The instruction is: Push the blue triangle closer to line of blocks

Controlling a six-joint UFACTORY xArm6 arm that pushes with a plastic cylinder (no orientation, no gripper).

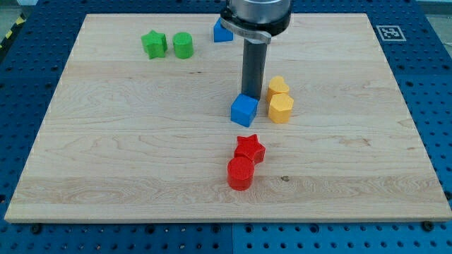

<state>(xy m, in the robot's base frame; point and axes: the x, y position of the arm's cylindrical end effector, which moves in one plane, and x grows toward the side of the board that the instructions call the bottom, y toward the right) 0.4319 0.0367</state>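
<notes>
Look near the board's (85,141) top edge, just left of its middle: the blue triangle (222,32) sits there, partly covered by the arm's round housing (256,15). You have no claw on this arm to read as open or closed (it ends in a plain dark rod (253,69)), so nothing is being gripped.

My tip (252,94) comes down near the centre of the board, right at the top side of the blue cube (244,110); you cannot tell whether the two touch, as the cube hides the very end of the rod. The tip stands well apart from the triangle, which lies above it toward the top edge.

Just right of the blue cube you see the yellow hexagonal block (281,109), with the yellow heart-like block (277,87) touching it on its upper side. Toward the bottom edge, below the cube, the red star (249,147) and the red cylinder (240,173) lie against each other.

In the top left part of the board the green star (154,44) and the green cylinder (183,45) stand side by side, close but apart.
</notes>
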